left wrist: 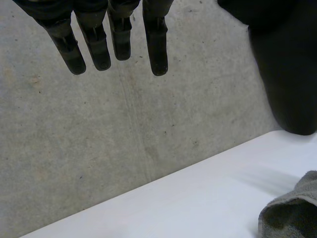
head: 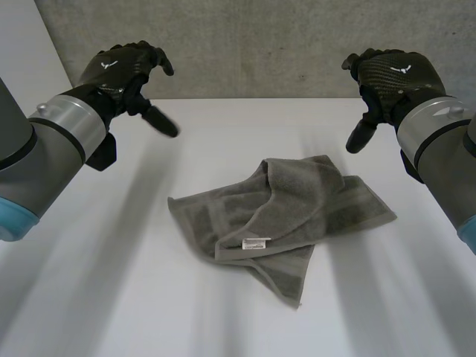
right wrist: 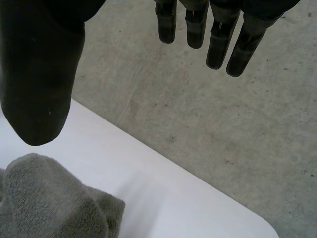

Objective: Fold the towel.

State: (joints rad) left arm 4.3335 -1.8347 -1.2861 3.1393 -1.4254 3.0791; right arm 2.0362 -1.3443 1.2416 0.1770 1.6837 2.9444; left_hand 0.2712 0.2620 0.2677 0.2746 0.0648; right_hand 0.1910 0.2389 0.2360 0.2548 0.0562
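Observation:
A grey towel [head: 286, 216] lies crumpled and partly folded over itself in the middle of the white table [head: 111, 297], with a small white label [head: 255, 242] on its near fold. My left hand [head: 123, 71] hovers high above the table's far left, open, fingers [left wrist: 91, 42] straight, holding nothing. My right hand [head: 390, 74] hovers at the far right, open too, with fingers [right wrist: 218, 37] straight and thumb [right wrist: 39, 84] spread. Both are well clear of the towel. An edge of the towel [left wrist: 292, 213] lies below the left thumb, and a bunched part [right wrist: 54, 203] lies below the right thumb.
A grey concrete wall [head: 253, 44] rises right behind the table's far edge [head: 260, 99]. Bare white tabletop surrounds the towel on all sides.

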